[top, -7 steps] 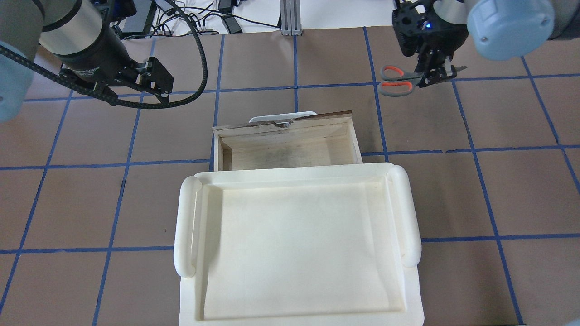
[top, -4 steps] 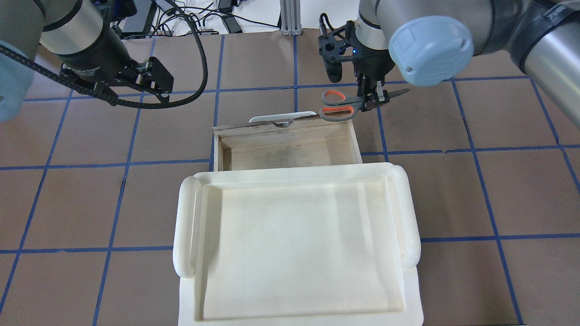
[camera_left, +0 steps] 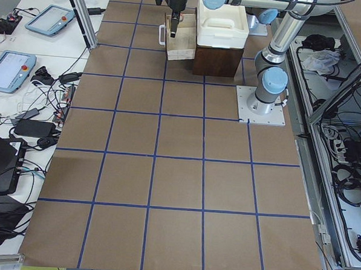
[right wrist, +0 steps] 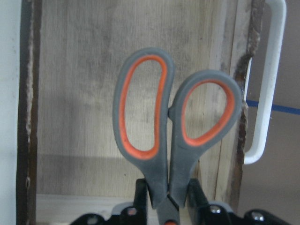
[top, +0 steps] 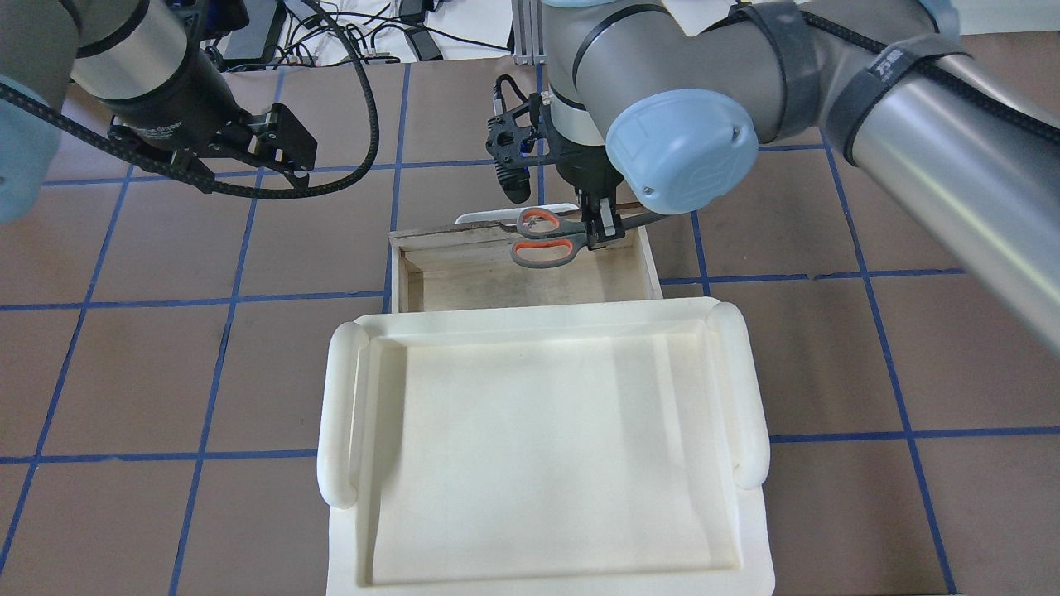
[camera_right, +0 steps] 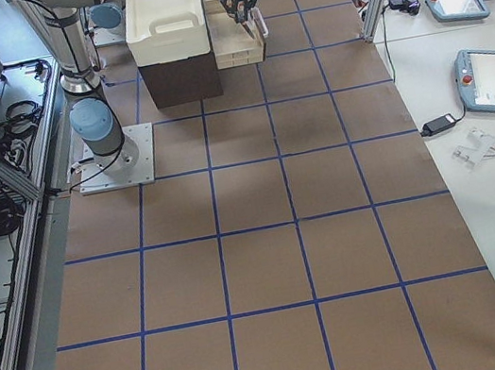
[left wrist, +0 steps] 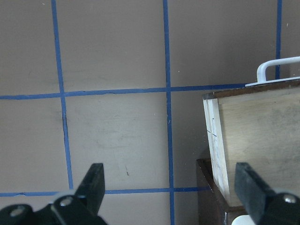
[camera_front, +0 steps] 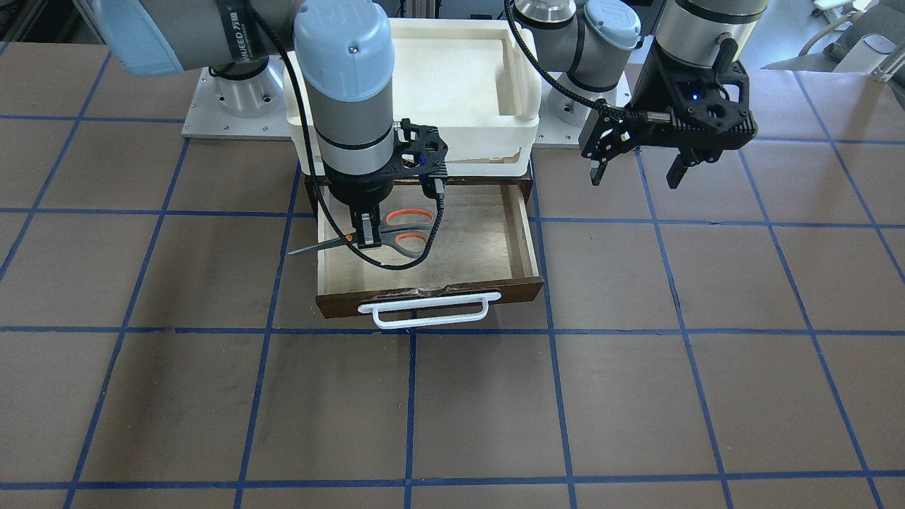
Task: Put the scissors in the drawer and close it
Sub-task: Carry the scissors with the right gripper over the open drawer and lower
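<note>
My right gripper (top: 602,232) is shut on the scissors (top: 542,240) near the pivot and holds them level above the open drawer (top: 464,285). The grey, orange-lined handles (camera_front: 406,230) hang over the pale interior (camera_front: 495,240). The blade tip reaches out past the drawer's side wall. In the right wrist view the scissors (right wrist: 164,131) stick out over the drawer floor (right wrist: 93,70), next to the white bar handle (right wrist: 272,93). My left gripper (top: 290,161) is open and empty above the table, beside the drawer; it also shows in the front view (camera_front: 636,170).
A white plastic tray (top: 538,463) sits on top of the dark brown cabinet (camera_right: 181,80) that the drawer slides out of. The left wrist view shows the drawer's corner (left wrist: 258,140) and brown table with blue tape lines. Cables and tablets lie beyond the table's far edge.
My right arm has carried the scissors from the table's far right side leftward to above the open drawer. The left arm has not moved.
</note>
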Tool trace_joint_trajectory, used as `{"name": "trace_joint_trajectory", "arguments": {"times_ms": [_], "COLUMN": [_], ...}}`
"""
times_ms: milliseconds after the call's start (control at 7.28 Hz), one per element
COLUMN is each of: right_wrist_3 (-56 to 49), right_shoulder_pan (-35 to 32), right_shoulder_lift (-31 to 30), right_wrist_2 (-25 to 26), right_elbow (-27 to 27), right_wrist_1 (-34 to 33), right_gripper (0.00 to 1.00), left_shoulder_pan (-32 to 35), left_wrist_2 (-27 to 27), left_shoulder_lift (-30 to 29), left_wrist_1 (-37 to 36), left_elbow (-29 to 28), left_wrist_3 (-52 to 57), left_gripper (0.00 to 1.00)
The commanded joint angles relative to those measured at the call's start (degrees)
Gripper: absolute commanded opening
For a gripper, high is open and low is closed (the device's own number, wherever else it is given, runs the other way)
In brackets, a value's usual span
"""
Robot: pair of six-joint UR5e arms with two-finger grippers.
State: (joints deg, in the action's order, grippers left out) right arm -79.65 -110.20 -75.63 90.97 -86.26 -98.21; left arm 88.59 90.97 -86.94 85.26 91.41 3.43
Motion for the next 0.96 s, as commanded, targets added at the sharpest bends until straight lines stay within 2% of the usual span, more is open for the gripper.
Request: {"name": "trace_joint_trajectory", "arguments": {"times_ms": [0, 824], "right_wrist_3": [2.73, 3.27], "right_shoulder_pan": [-2.55, -2.91], "right_shoulder_lift": [2.49, 6.98], "right_wrist_2": [-2.28, -5.1], "right_elbow": [-0.05, -1.62], "right_wrist_1": [-0.67, -2.16], "right_gripper": [0.0, 0.0], "left_shoulder_pan": [0.0, 0.0], "left_wrist_2": [0.0, 0.0], "left_shoulder_lift": [0.1, -0.07], "left_wrist_1": [0.08, 0.0], "left_elbow": [0.0, 0.0], "left_wrist_3": [0.0, 0.09], "left_gripper": [1.0, 1.0]}}
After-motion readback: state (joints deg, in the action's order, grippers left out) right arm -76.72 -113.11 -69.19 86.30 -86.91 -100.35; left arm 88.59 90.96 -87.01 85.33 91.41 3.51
